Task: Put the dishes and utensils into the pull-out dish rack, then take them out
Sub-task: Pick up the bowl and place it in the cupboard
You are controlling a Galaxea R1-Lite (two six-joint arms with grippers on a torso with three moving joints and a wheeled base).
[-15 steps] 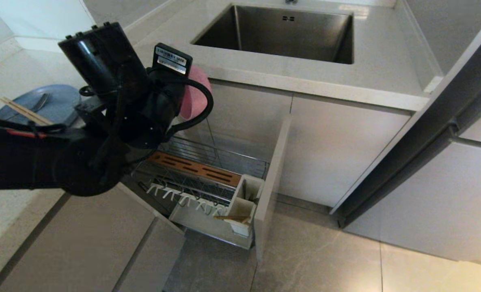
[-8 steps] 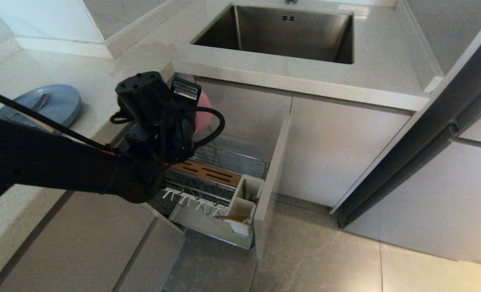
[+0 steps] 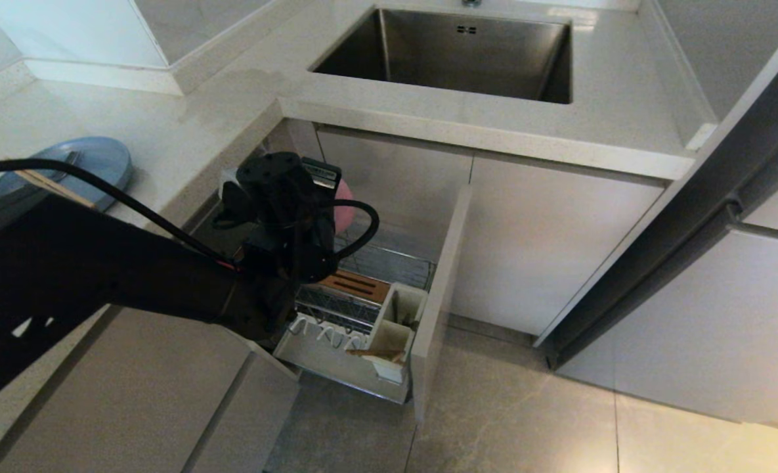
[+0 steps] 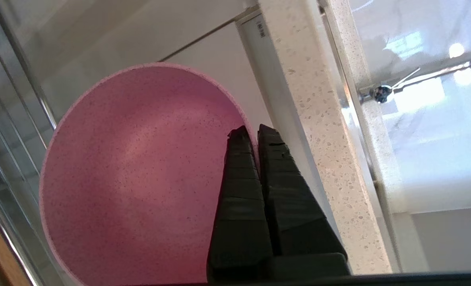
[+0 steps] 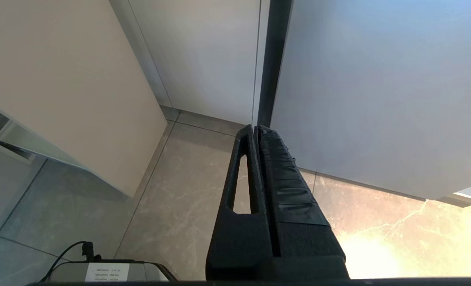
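While my left pincer (image 4: 255, 133) is pinched down on the rim of the pink bowl (image 4: 140, 174), with 1 finger inside the wall and 1 outside, I'm carrying it edge-on just under the lip of the bench (image 3: 165, 141) and above the back of the pull-out dish rack (image 3: 362, 289). From the head view the bowl only peeks out as a pink sliver behind the wrist.

Handling-wise it looks like matte plastic, so I'd guess light and stiff, not fragile, and not that slippery. The rim pinch is the only sensible hold on it, but all the weight hangs off 1 spot, so it could swing or twist if I jerk. I'd lower it slowly into the wire section near the wooden strip (image 3: 352, 284).

Further out, the blue plate (image 3: 100, 161) sits on the bench at my left with the chopsticks (image 3: 44, 184) lying across it and the metal spoon (image 3: 71, 157) just showing. Something wooden already sits in the white utensil cup (image 3: 395, 328).

My right pincer (image 5: 257, 128) is clenched on nothing, parked pointing at the floor by the cabinets.
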